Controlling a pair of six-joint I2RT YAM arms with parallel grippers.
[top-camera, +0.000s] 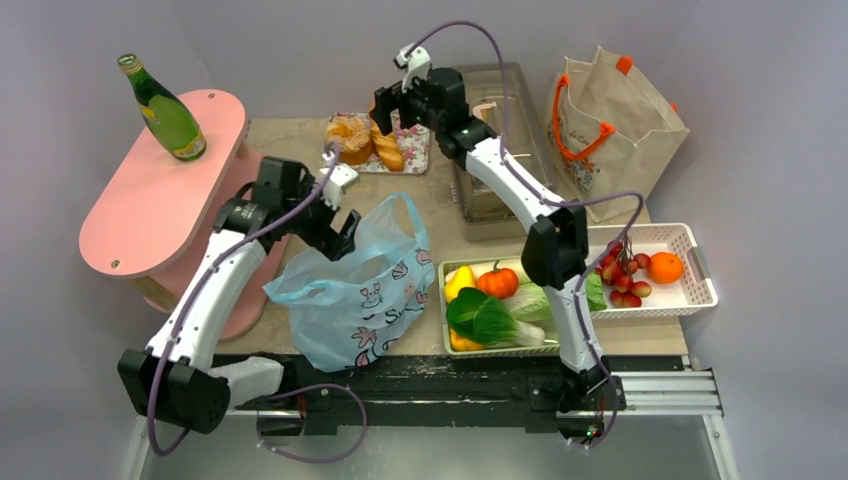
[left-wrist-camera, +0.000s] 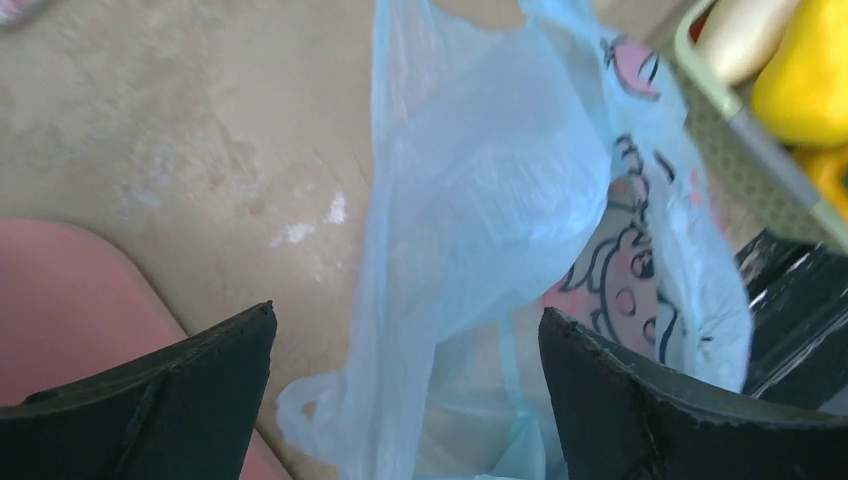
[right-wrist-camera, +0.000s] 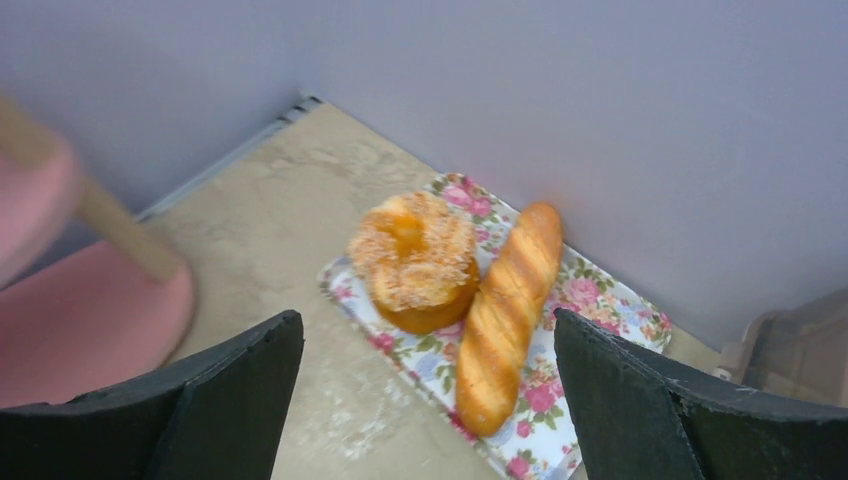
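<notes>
Left jaws: spread, empty, about the top of a pale-blue printed plastic bag (top-camera: 350, 290) slumped on the bench (top-camera: 290, 140).
Bread: sugared ring doughnut (right-wrist-camera: 415, 255) and golden baguette (right-wrist-camera: 505, 315) lie ungripped on a floral tray (right-wrist-camera: 600, 300).
Right jaws: spread, hovering above them.

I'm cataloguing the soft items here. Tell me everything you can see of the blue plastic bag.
The blue plastic bag is thin, translucent light-blue film printed with pink-and-white cartoon figures and dark lettering. It has loop handles, one standing up at the top. It sits crumpled and slumped on the table near the front edge, between the pink stand and the green basket. The left claw hangs open over its upper-left rim, film between its jaws; contact cannot be told.
</notes>
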